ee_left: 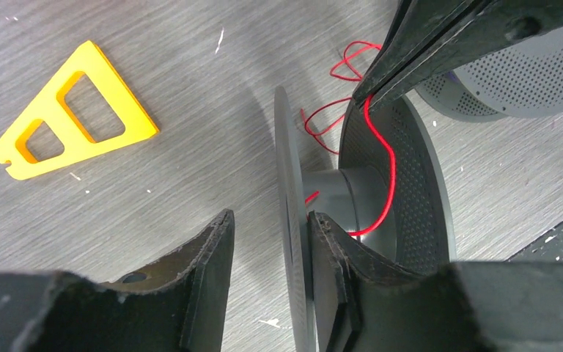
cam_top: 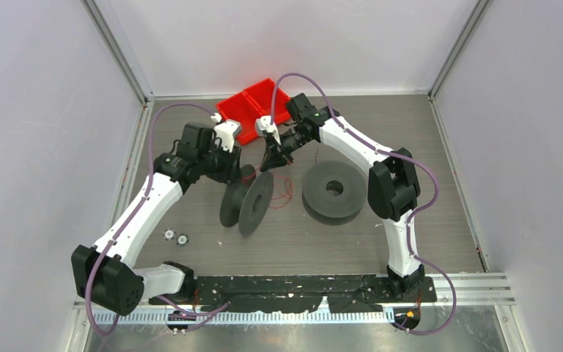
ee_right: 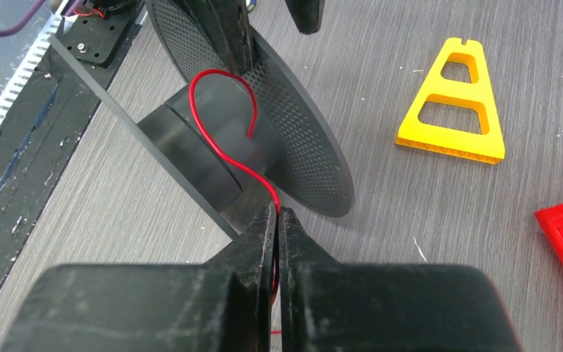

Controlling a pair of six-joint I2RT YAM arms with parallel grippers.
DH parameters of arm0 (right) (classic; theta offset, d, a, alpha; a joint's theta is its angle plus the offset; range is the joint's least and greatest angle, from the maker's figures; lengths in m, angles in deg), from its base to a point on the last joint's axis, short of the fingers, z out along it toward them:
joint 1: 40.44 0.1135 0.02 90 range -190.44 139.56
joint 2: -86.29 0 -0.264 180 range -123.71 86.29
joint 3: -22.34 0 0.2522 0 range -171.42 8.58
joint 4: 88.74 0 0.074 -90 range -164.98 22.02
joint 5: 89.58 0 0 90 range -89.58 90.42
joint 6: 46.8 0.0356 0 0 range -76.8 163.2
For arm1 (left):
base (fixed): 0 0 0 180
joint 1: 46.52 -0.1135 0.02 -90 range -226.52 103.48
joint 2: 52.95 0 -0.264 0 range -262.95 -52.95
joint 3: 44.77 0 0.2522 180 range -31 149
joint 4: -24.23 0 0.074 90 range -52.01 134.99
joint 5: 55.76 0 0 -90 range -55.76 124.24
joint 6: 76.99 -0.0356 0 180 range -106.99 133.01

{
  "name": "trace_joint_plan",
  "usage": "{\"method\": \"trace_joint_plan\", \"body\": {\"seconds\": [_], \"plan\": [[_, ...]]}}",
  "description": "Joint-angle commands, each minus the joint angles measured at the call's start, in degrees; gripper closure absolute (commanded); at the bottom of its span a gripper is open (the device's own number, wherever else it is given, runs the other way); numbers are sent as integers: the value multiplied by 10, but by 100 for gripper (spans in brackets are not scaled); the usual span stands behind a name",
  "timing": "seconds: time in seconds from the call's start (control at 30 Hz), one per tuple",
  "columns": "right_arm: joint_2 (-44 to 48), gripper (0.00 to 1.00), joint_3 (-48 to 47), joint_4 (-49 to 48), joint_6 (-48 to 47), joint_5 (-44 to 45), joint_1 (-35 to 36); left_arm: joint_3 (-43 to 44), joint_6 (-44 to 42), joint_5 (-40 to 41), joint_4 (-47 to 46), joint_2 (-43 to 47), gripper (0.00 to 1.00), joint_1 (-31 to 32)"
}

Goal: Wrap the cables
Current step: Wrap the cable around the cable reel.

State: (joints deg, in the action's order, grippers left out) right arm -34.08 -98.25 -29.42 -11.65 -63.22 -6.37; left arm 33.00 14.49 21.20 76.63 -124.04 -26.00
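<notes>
A dark grey spool (cam_top: 248,199) stands on edge in the middle of the table. The thin red cable (ee_right: 216,81) loops over its hub (ee_right: 190,139) and runs into my right gripper (ee_right: 277,214), which is shut on it just beside the perforated flange (ee_right: 300,147). More slack cable (cam_top: 284,192) lies on the table to the right of the spool. My left gripper (ee_left: 271,215) is open and straddles the spool's other flange (ee_left: 292,220): the inner finger (ee_left: 337,271) rests against it, the outer finger (ee_left: 205,279) stands apart. In the left wrist view the cable (ee_left: 390,158) hangs from the right fingers (ee_left: 410,51).
A second dark spool (cam_top: 333,189) lies flat to the right. Red bins (cam_top: 253,110) sit at the back. A yellow triangular frame (ee_right: 454,103) lies flat near the upright spool. Two small white bits (cam_top: 176,236) lie at the left front.
</notes>
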Motion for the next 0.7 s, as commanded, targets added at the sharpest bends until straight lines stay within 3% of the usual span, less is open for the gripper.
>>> {"method": "trace_joint_plan", "body": {"seconds": [0.0, 0.33, 0.67], "plan": [[13, 95, -28, -14, 18, -12, 4, 34, -11, -6, 3, 29, 56, -1], [10, 95, -42, -17, 40, -14, 4, 14, -57, -55, 11, 42, 50, 0], [2, 95, -45, -31, 68, -16, 4, -19, -66, -5, -26, 71, 46, 20]]}}
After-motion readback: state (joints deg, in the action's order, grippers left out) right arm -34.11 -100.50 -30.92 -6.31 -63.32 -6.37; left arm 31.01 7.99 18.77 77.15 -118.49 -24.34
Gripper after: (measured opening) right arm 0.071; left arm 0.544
